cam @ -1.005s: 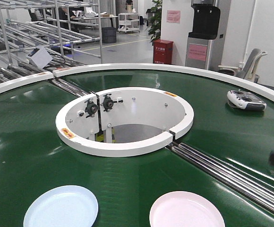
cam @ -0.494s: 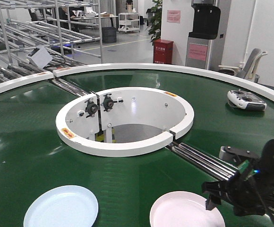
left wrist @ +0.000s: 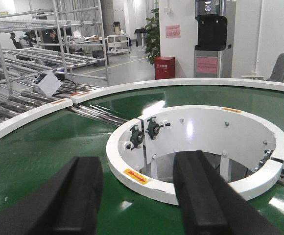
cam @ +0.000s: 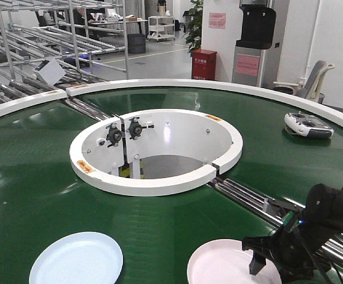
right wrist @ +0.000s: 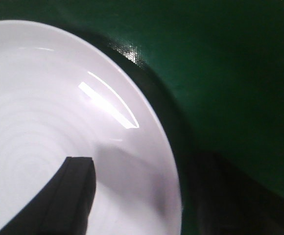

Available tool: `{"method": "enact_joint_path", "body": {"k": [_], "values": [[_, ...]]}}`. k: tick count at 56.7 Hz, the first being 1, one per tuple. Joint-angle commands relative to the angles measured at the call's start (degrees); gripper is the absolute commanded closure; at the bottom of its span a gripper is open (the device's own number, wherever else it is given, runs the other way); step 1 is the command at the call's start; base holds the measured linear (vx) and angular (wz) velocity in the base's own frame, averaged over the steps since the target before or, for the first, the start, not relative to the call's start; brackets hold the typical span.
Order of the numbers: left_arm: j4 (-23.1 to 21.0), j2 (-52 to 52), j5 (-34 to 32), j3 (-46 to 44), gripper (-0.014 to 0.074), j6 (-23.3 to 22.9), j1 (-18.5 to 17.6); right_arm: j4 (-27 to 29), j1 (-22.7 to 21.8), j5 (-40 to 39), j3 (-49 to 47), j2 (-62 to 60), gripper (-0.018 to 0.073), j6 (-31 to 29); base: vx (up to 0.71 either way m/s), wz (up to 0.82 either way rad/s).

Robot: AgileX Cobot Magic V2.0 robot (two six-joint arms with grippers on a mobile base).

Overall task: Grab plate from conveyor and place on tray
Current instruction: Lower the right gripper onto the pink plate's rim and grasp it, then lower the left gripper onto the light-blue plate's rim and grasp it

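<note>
Black fingers of your right gripper (right wrist: 148, 169) stand apart astride the rim of the pink plate (right wrist: 59, 98), gripping nothing yet. That plate lies on the green conveyor (cam: 41, 177); closing, lifting and carrying to the unseen tray remain.

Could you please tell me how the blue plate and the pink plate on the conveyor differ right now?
The blue plate lies left, the pink plate right, nearer the steel rollers. The right gripper, open, straddles the pink plate's rim; no gripper is at the blue plate. Both are round, shallow and lie flat on the green conveyor.
</note>
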Motion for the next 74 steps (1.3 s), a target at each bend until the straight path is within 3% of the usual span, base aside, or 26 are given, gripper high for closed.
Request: {"method": "enact_joint_path", "body": {"k": [1,6,15,28,35,47,48,49,61,74], "values": [[-0.27,-0.57,-4.2,-2.04,0.0132,-0.36,0.13,0.67,-0.28,-0.89,-1.64,-2.11,0.0136,0.0,0.0,0.0],[-0.27,-0.57,-4.2,-2.04,0.0132,-0.36,0.13,0.35,-0.22,-1.02,-1.64,-1.9,0.0239,0.0,0.0,0.0],[-0.27,-0.57,-4.2,-2.04,0.0132,-0.36,0.13,-3.46,-0.22,-0.45,-1.64,-1.85,0.0576,0.82,0.0,0.0],[-0.45,-0.57,-0.98,-2.32,0.0132,-0.42,0.13,-7.01,-0.22,1.04,-1.64,-1.85,0.0571,2.39,0.0,0.0],[-0.45,0.64,9.43,-5.24,0.0132,-0.67,0.2,-6.74,-0.22,1.04,-1.64,-1.85,0.057,2.16,0.0,0.0],[-0.33,9.22,26.12,-16.32,0.0132,-6.55,0.2,-6.67,-0.22,1.25,-1.64,-1.85,0.0568,1.9,0.0,0.0],[-0.26,10.45,27.26,-17.45,0.0132,-6.76,0.2,-6.67,-0.22,1.25,-1.64,-1.85,0.0568,1.9,0.0,0.0],[0.25,20.59,32.49,-24.0,0.0132,-6.91,0.62,-6.67,-0.22,1.86,-1.64,-1.85,0.0568,1.34,0.0,0.0],[0.19,35.14,38.5,-31.15,0.0132,-8.1,3.35,-6.62,-0.22,3.3,-1.64,-1.85,0.0568,-0.92,0.0,0.0],[0.19,45.64,41.84,-32.03,0.0132,-8.23,6.02,-6.62,-0.22,3.75,-1.64,-1.85,0.0568,-1.32,0.0,0.0]]}}
